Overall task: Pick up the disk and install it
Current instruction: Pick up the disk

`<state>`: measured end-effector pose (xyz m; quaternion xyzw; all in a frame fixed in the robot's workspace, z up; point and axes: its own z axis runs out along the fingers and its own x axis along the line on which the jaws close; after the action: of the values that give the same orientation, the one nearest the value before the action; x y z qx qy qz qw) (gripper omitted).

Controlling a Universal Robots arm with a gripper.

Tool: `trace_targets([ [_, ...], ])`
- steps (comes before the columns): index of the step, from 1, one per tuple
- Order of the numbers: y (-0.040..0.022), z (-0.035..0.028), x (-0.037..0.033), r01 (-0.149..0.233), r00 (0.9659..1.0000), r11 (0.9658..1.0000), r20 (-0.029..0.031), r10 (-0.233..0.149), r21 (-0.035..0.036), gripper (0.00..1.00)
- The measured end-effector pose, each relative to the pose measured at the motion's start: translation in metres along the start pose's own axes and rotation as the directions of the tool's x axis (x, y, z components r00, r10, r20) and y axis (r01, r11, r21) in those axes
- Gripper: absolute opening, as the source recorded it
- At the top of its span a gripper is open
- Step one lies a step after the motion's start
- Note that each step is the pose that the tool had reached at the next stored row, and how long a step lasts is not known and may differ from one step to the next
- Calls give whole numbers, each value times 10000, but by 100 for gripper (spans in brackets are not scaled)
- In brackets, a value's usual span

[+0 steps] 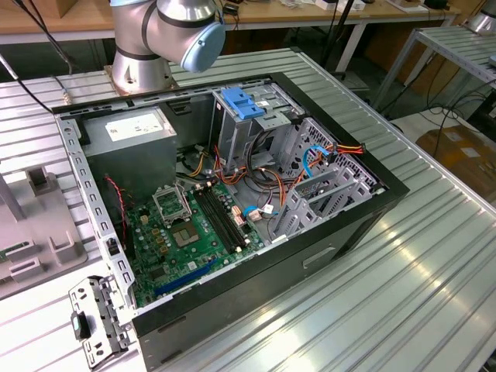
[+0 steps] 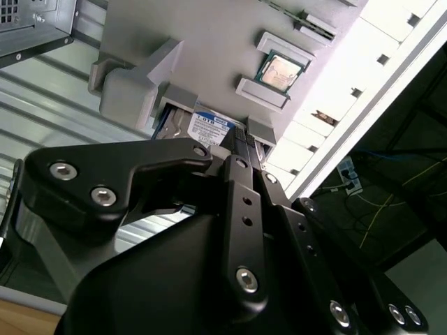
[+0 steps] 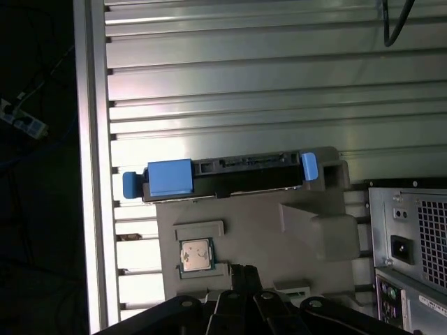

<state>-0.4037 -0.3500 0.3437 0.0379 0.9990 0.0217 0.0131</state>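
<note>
The disk (image 3: 237,174) stands on edge in a slot of a grey fixture (image 3: 265,230), with blue carrier rails at both ends. Its white label (image 2: 209,127) shows in the second wrist view, just past my fingertips. My gripper (image 2: 241,139) hovers over the fixture, lined up with the disk and apart from it. In the first wrist view the gripper (image 3: 241,271) comes to a point short of the disk. Its fingers lie together with no gap and nothing between them.
A processor chip (image 3: 195,255) lies in a pocket of the fixture. The open computer case (image 1: 101,225) sits on the ribbed aluminium table (image 1: 418,279), with a blue slotted bracket (image 1: 240,105) on its drive cage and a grey power supply (image 1: 128,136). The table's edge (image 3: 91,174) runs close to the disk.
</note>
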Motion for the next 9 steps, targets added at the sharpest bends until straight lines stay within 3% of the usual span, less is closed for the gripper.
trace_targets([
  [7, 2, 0, 0, -8, 10000, 10000, -1, 8, 0, 11],
  [9, 2, 1, 0, -160, 9999, 9999, 7, 160, 4, 11],
])
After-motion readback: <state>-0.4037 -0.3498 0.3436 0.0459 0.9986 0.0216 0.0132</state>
